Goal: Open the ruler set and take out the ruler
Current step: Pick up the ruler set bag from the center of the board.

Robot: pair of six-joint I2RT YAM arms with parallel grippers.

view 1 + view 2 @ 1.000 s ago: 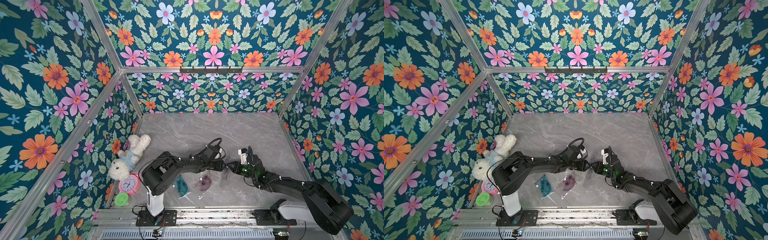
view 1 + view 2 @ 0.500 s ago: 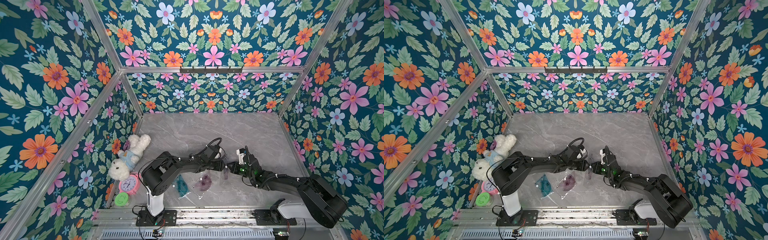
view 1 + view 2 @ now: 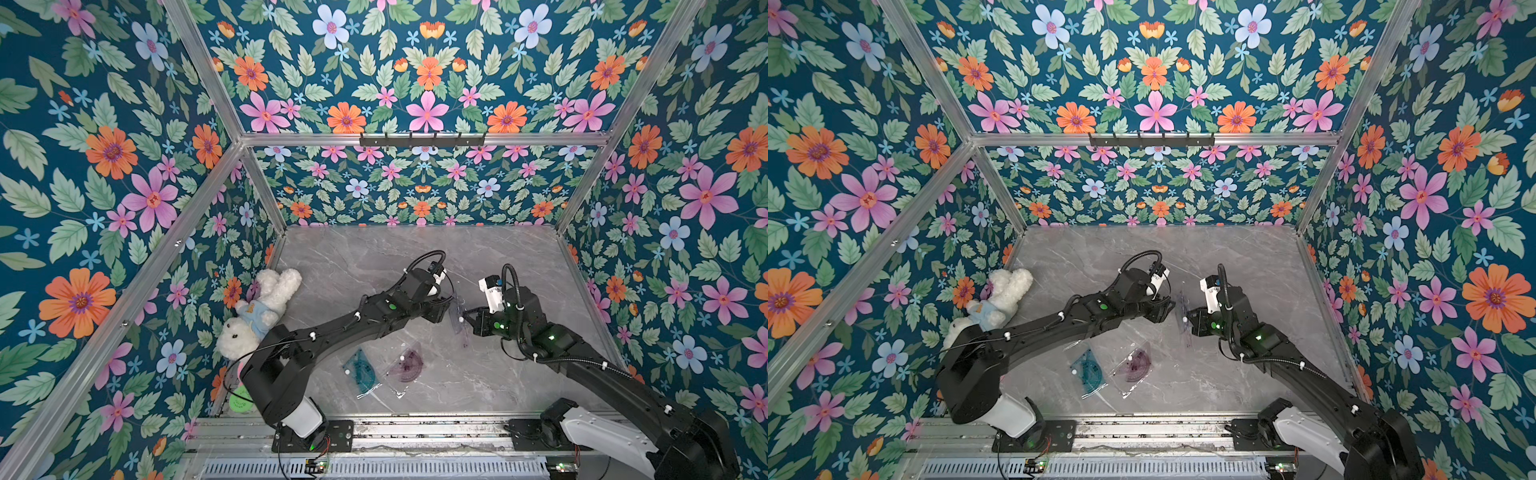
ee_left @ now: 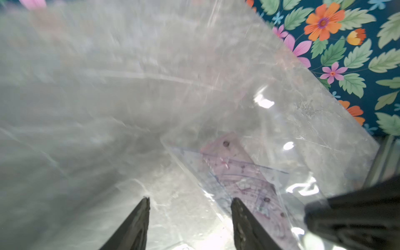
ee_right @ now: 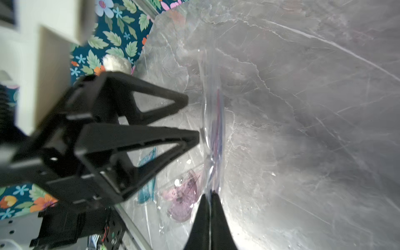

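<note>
In both top views the left arm is stretched low from its base at 7 o'clock towards the middle of the table (image 3: 519, 257), and the right arm is stretched from 5 o'clock to meet it. The ruler set (image 3: 462, 337) (image 3: 1186, 332), a clear plastic sleeve, is held on edge near the table's middle, between the two. The right gripper (image 5: 208, 194), at 3 o'clock of the sleeve, is pinched closed on its film. The left gripper (image 4: 190, 200), at 9 o'clock of it, is seen with its fingers apart, just beside the film; whether a fingertip touches it cannot be told. The ruler (image 4: 233, 153) is made out inside the sleeve as a pale pink strip, overlapped by other clear pieces whose outlines are lost in glare. Much of the sleeve is smeared in the left wrist view, and the right gripper's body is cut off there.
</note>
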